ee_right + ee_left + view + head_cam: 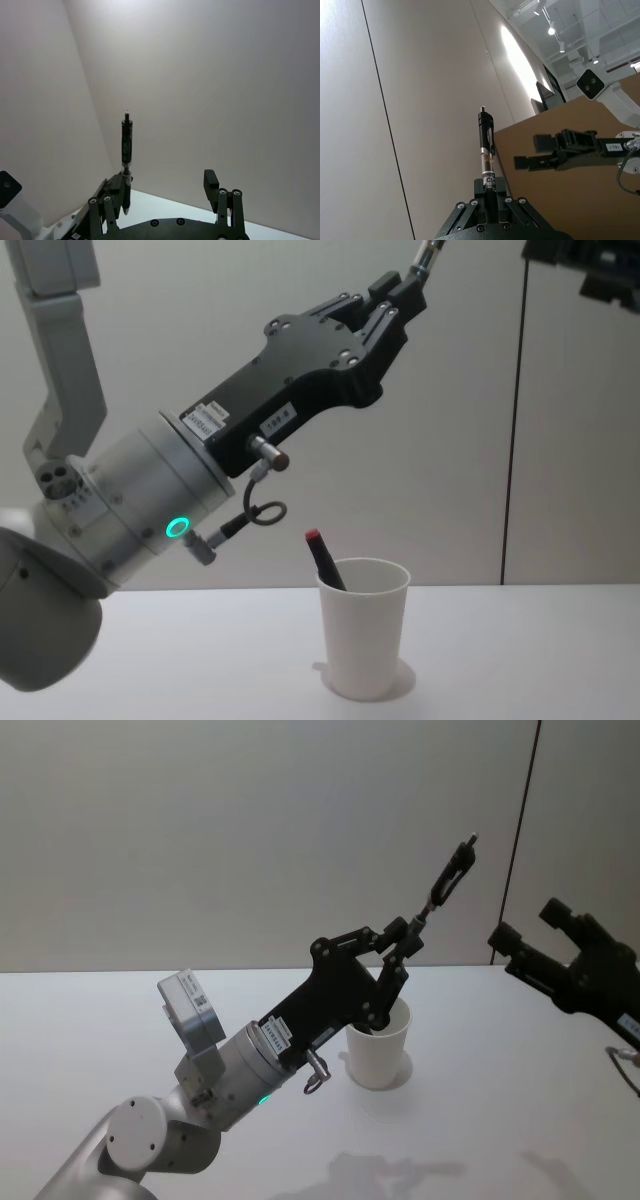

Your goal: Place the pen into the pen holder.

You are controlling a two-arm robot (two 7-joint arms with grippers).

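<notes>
Head view: left gripper [405, 935] clamps the pen [450, 875], pointing up, over the cup [378, 1055]; best tilt it down, centre on the rim, then release. Right gripper [527, 927] gapes empty.

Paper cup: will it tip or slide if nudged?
Likely light: the cup looks like thin paper and stands free on the table, so a nudge may slide it. Its base is narrower than the rim, and a red-tipped pen leans inside, so it could tip.

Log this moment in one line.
left gripper: shut on pen, raised above pen holder | right gripper: open, off right | red-capped pen inside pen holder
</notes>
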